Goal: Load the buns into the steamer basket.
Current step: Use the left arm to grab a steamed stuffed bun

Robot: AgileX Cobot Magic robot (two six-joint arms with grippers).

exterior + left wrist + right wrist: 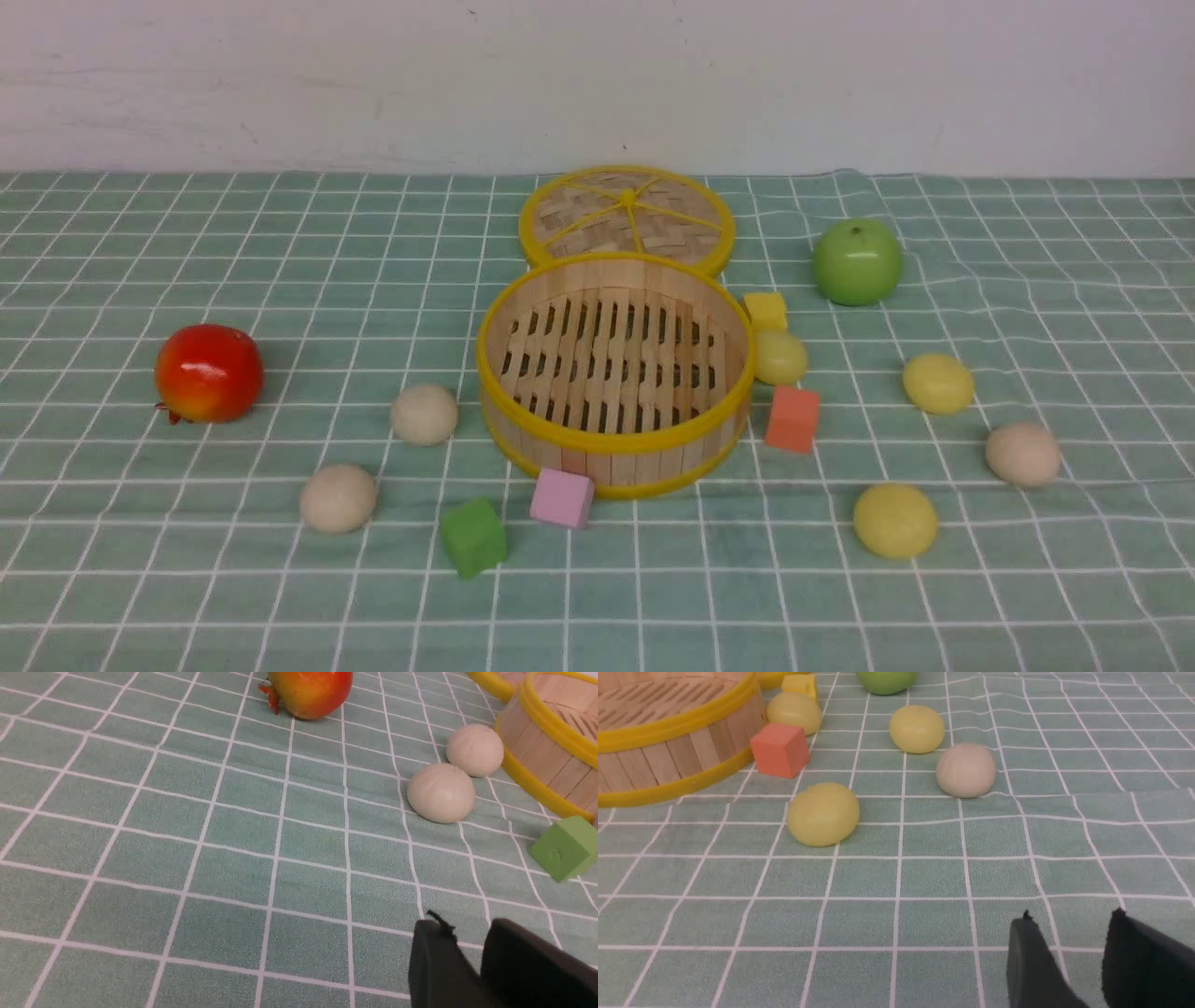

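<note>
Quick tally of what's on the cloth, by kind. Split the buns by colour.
Beige buns: 3
Yellow buns: 3
Cubes: 4
Fruit: 2
Steamer basket: 1
Lid: 1
Total: 14

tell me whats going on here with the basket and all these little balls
Nothing is being handled yet. The steamer basket sits empty, with all six out on the cloth: two beige buns on its left, one beige bun and three yellow buns on its right. The left pincer and right pincer are both open, low over the cloth, holding nothing.
</note>
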